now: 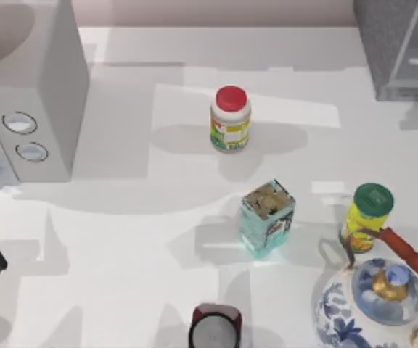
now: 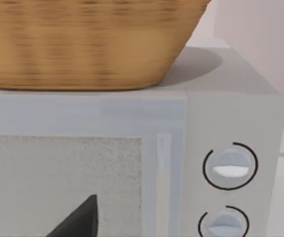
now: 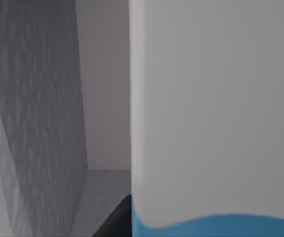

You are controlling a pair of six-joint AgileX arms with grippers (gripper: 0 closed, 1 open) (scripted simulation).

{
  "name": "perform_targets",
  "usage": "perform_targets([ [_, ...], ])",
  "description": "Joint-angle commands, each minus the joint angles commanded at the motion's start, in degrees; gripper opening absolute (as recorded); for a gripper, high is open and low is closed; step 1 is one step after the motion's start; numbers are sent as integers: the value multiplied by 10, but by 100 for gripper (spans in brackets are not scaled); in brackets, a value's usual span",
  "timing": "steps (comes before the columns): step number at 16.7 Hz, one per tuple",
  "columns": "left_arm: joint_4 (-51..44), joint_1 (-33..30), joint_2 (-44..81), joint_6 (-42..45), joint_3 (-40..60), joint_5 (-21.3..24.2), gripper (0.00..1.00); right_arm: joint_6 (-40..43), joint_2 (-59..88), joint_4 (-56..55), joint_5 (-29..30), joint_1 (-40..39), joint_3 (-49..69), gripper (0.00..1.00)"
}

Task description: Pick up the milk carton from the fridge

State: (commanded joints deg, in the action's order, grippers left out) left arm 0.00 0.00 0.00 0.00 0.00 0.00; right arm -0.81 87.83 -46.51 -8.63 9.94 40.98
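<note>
Right wrist view sits tight against the milk carton (image 3: 216, 113): white upper face, blue band low down, w/ the fridge (image 3: 38, 123) speckled dark-grey wall just beside it and the fridge floor beneath. A dark finger tip (image 3: 117, 219) pokes up next to the carton; grasping or released, can't tell.

From above, the fridge (image 1: 401, 51) stands at the table's far right corner. Left of it, a red-lidded jar (image 1: 230, 119). Nearer than the jar, a teal box (image 1: 267, 217), green-lidded jar (image 1: 367, 216), blue-white teapot (image 1: 376, 304).

Left arm parked facing the microwave (image 2: 230, 148), basket (image 2: 83, 44) on top.
</note>
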Motion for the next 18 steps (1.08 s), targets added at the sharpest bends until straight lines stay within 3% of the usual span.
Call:
perform_targets([
  [13,0,0,0,0,0,0,100,6,-651,341,63,-73,-301,0],
  [18,0,0,0,0,0,0,100,8,-833,438,81,-94,-386,0],
])
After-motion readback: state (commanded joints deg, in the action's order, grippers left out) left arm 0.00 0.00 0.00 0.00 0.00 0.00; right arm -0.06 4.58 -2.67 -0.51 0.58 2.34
